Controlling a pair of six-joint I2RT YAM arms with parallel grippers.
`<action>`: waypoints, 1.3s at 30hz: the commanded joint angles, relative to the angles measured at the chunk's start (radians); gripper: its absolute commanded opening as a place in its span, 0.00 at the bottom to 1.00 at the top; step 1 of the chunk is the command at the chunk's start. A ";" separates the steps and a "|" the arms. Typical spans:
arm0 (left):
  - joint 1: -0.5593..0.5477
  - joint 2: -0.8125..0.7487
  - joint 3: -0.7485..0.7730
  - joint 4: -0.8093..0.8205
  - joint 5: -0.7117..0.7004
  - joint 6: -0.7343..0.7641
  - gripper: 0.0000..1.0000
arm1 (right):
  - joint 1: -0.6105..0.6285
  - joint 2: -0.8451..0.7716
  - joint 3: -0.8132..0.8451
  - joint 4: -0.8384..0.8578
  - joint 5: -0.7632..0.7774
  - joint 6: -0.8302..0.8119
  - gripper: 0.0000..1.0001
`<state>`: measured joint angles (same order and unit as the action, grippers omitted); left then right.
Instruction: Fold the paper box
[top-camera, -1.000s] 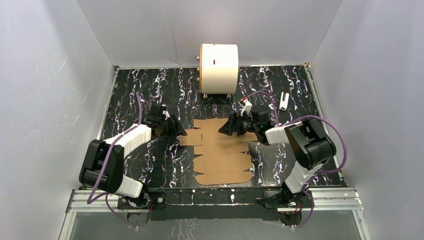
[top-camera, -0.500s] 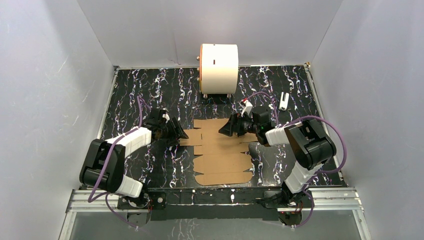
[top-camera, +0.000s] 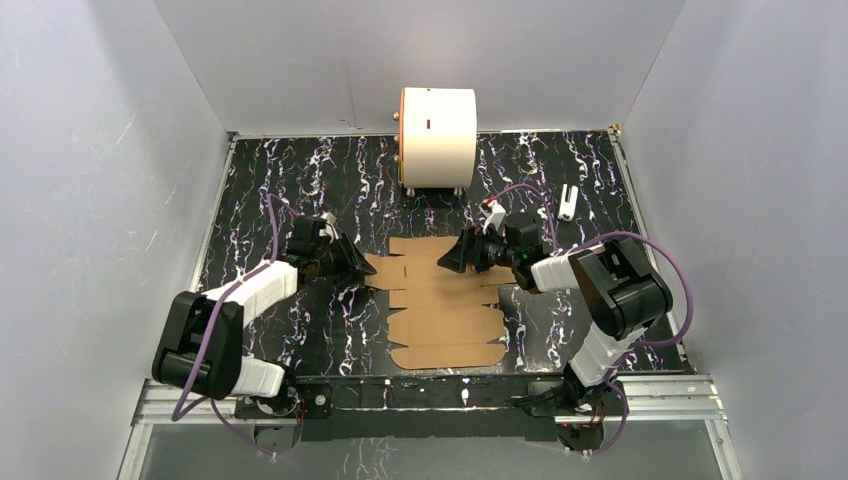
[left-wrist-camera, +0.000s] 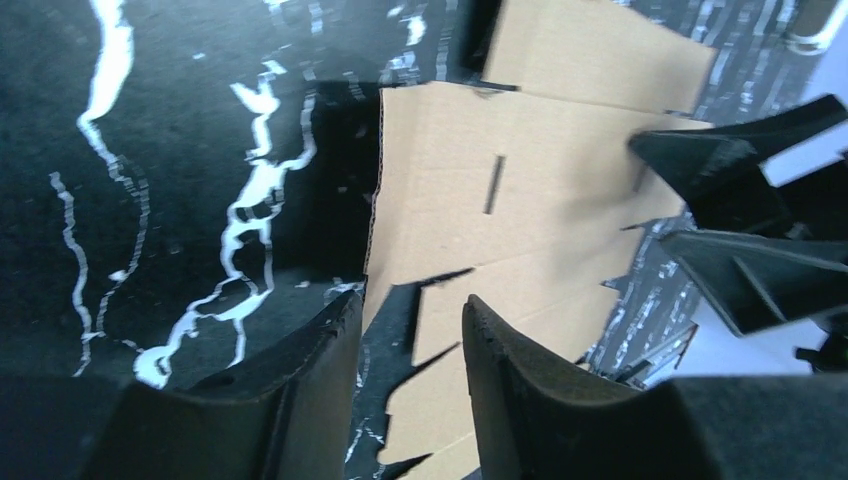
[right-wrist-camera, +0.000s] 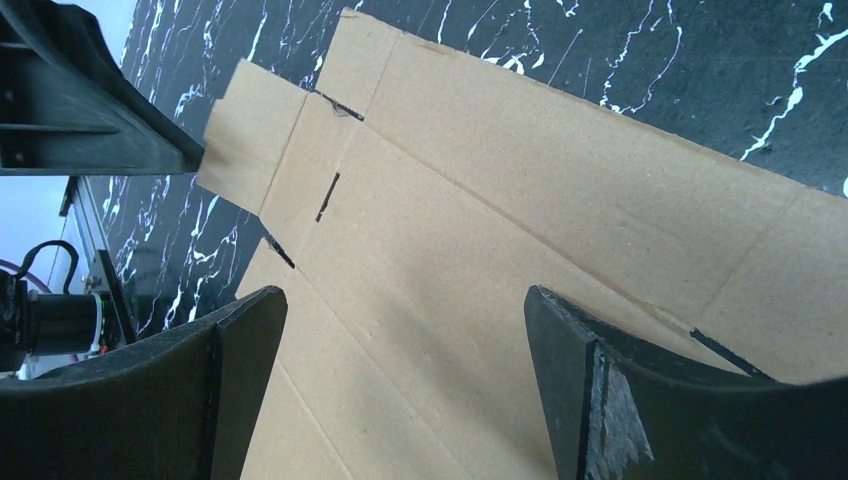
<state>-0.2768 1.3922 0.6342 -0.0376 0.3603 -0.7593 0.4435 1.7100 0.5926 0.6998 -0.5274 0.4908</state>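
The paper box is a flat brown die-cut cardboard sheet lying on the black marbled table. My left gripper is low at the sheet's left flap. In the left wrist view it is open, with the flap's edge between the fingertips. My right gripper hovers over the sheet's far right part. In the right wrist view it is wide open and empty above the cardboard. Each gripper shows in the other's wrist view.
A large white cylinder with an orange rim stands at the back centre. A small white object lies at the back right. White walls close in the table on three sides.
My left arm has shifted a little, its wrist swinging left while the fingers stay at the sheet's left flap. The right arm has hardly moved.
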 joint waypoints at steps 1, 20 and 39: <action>-0.003 -0.060 0.000 0.080 0.092 -0.015 0.38 | 0.010 0.013 -0.004 0.005 -0.023 0.004 0.99; -0.059 0.018 0.066 -0.050 -0.128 0.072 0.20 | 0.016 0.025 -0.001 0.010 -0.020 0.006 0.98; -0.383 0.192 0.375 -0.374 -0.686 0.156 0.00 | 0.037 0.043 -0.008 0.022 0.012 0.013 0.99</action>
<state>-0.6022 1.5570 0.9405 -0.3222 -0.1860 -0.6186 0.4606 1.7226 0.5926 0.7235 -0.5224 0.4950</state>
